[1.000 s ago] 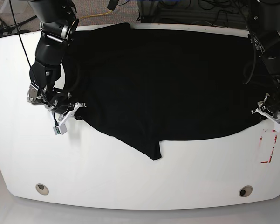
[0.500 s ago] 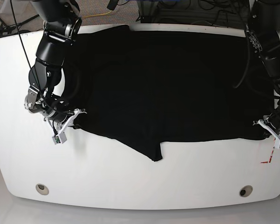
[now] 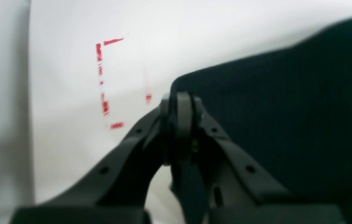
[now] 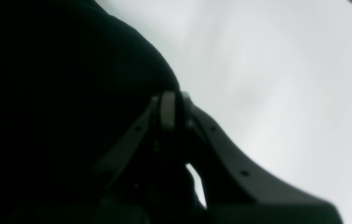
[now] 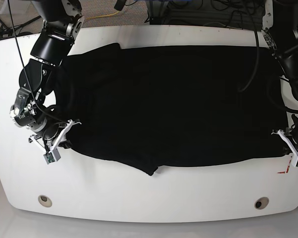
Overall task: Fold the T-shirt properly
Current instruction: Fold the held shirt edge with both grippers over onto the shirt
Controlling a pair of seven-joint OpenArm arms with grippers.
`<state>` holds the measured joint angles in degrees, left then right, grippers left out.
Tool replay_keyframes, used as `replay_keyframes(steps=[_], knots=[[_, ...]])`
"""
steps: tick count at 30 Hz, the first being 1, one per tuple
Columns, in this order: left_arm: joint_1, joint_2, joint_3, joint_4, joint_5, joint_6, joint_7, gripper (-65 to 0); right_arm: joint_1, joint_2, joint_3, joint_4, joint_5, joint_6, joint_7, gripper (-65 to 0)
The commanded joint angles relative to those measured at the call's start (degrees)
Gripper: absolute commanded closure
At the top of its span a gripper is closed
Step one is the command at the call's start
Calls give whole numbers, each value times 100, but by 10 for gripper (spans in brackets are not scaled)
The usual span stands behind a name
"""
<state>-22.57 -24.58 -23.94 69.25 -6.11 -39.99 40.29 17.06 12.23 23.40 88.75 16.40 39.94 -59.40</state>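
On the white rounded table (image 5: 149,198), the large plain black soft-fabric T-shirt (image 5: 173,104) lies spread wide across the middle, reaching from about 9 o'clock to 3 o'clock, with a small flap of cloth hanging down at its near edge toward 6 o'clock. Left pincer (image 5: 293,148) sits at the shirt's 3 o'clock edge; wrist view shows its jaws pressed together with black cloth pinched between the tips (image 3: 180,105), so clamped on the T-shirt. Right pincer (image 5: 57,144) sits at the shirt's 8 o'clock corner, jaws likewise pressed together on a fold of the black fabric (image 4: 169,107). Red dashed corner marks (image 3: 104,77) printed on the table just beside the left pincer, toward the table's front edge. Two round metal grommets (image 5: 45,201) near the table's front edge, at roughly 7 and 5 o'clock, well apart from the shirt
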Motion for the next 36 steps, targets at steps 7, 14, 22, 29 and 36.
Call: replay_keyframes(steps=[7,14,22,29,36], knots=[[687,124,-511,1958,-44,-1,1197,-6,-506,83,65,870,52,6,63,0],[1452,414,-898,3101,-35,-1,1944,-7,-831,91,179,932,52,6,63,0],[2481,704,-1056,4130,-35,-1,2481,-8,-1121,74,531,914,52,6,63,0],[3087,704,-1320,4182,-18,-1,2542,-10,-1482,83,636,923,52,6,63,0],[3422,678,-1329,4138,0,-1,2525,-11,-1807,83,636,923,52,6,63,0]])
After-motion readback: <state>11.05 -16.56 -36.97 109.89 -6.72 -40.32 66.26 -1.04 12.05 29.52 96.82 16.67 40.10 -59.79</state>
